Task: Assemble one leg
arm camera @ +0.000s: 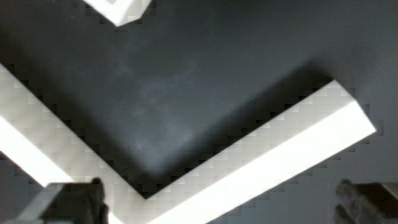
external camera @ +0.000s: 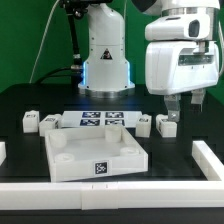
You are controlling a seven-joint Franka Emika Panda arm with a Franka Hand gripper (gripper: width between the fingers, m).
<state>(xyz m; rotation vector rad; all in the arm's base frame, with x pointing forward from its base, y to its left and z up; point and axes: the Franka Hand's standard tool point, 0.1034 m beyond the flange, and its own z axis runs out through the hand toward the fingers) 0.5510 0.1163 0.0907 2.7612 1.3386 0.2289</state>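
Up on the exterior view's right, the gripper [external camera: 184, 106] hangs over the black table [external camera: 185, 150] with its two fingers set wide apart, gripping nothing. Well back beyond the finger nearer the middle stands the leg [external camera: 165, 125], a small white block with a dark tag on its face. It rests on the table and is clear of the fingertip. A second leg [external camera: 143, 126] sits just beside it, toward the marker board [external camera: 103, 120], which lies flat on the table. A third leg [external camera: 50, 121] and a fourth leg [external camera: 28, 122] stand at the board's other end, on the exterior view's left. In front of the board rests the large white panel [external camera: 70, 168], raised rim upward, with a tag on its near wall. A white rail [external camera: 110, 195] runs along the table's near edge. In the wrist view the fingers [arm camera: 71, 200] are dark, blurred shapes with bare table and an angled white bar [arm camera: 267, 150] between them — rail or panel rim, I cannot tell.
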